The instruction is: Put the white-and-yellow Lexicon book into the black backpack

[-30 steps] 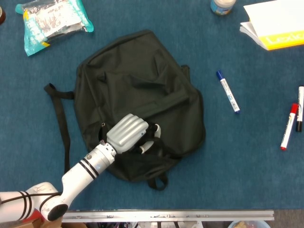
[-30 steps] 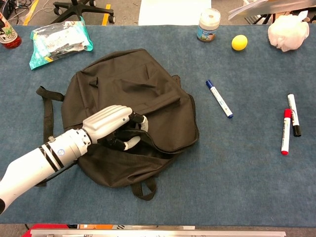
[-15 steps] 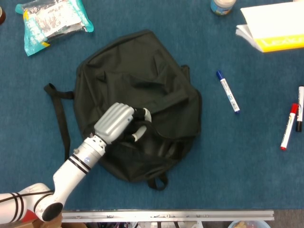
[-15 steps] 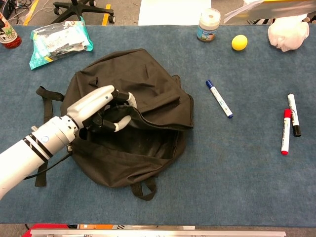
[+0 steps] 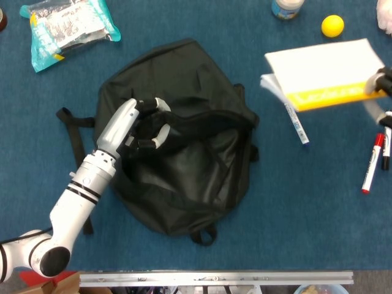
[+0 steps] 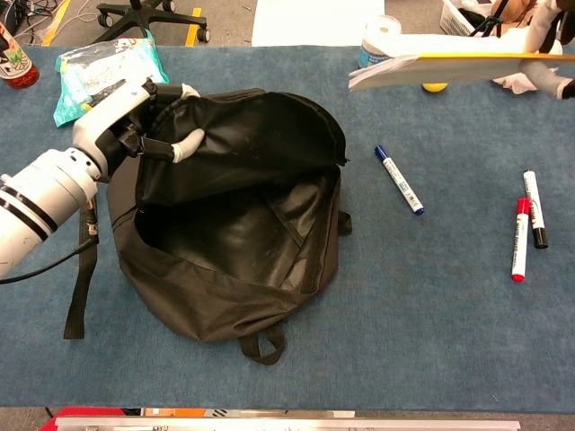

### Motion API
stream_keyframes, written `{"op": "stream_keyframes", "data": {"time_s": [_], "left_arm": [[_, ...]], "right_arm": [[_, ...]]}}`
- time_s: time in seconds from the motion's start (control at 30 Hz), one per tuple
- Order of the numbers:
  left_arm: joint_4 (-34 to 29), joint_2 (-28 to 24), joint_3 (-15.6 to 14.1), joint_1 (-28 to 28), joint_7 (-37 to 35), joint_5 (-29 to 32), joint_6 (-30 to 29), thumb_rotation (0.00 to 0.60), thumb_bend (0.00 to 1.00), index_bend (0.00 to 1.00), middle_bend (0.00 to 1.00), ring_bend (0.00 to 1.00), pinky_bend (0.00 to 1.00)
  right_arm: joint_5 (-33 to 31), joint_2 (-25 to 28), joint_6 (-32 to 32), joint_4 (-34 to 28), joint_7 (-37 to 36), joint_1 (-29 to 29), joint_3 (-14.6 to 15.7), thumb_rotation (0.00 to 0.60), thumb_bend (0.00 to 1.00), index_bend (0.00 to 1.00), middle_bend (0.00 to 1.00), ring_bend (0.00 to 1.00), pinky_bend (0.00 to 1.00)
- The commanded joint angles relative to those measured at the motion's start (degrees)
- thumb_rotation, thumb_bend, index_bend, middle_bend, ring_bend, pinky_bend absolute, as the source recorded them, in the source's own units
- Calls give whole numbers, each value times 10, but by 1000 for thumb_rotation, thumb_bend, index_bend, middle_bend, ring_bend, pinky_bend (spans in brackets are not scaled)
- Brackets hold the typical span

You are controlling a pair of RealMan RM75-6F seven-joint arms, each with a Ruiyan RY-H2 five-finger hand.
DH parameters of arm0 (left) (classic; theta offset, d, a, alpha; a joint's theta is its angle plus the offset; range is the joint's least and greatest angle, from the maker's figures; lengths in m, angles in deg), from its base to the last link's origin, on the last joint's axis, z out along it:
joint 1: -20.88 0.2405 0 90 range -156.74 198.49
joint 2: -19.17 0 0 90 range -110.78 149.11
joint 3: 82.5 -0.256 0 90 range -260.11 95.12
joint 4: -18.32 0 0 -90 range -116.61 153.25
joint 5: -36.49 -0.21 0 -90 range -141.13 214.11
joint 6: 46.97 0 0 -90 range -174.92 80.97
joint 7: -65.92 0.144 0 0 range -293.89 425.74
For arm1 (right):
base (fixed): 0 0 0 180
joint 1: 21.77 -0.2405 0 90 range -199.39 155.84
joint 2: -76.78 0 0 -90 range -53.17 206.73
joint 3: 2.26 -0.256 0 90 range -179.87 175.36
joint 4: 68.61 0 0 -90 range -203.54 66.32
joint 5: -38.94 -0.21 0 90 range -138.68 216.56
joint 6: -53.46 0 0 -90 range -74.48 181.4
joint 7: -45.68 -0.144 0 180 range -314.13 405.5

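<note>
1. Head view showed a blue felt-like surface (image 5: 294, 202) filling the frame; at its far left lay a teal wipes packet (image 5: 67, 27).
2. Left hand (image 5: 138, 122) pinched the upper flap of the black backpack (image 5: 184, 177) and held it lifted, so the dark interior gaped open.
3. Right of the bag lay a blue marker (image 6: 398, 180), then a red marker (image 6: 518, 239) touching a black marker (image 6: 534, 208).
4. At the upper right, the white-and-yellow Lexicon book (image 5: 327, 73) hung above the surface, gripped at its right edge by the right hand (image 5: 383, 82).
5. Chest view showed the room beyond the far edge: grey floor, chair castors (image 6: 148, 18); a white jar (image 6: 377, 40) and a yellow ball (image 5: 332, 26) were on the table near that edge.
</note>
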Motion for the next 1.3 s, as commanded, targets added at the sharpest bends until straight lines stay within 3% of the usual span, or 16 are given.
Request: {"op": "stream_keyframes", "data": {"time_s": [0.03,0.37,0.87,1.07,1.3], "left_arm": [[-15,-11,11,-2,-8,19,14,600,451,769,676,665,758],[-19,-27,28,-14,-9,53,48,600,451,768,675,662,758],[2,-37,58,-35,7,112,84,600,451,767,674,661,759],[1,-43,68,-41,15,133,94,600,451,766,674,661,759],[-7,-55,76,-45,14,151,107,600,451,763,672,660,758]], "right_arm": [[26,5,1,-25,-13,3,19,600,543,761,664,579,691],[96,22,-3,-90,-44,6,64,600,543,767,670,588,700],[161,54,25,-161,-66,18,82,600,542,772,676,596,705],[171,38,7,-171,-78,8,81,600,541,772,676,597,706],[171,-27,-55,-144,-93,-26,75,600,541,775,679,602,709]]}}
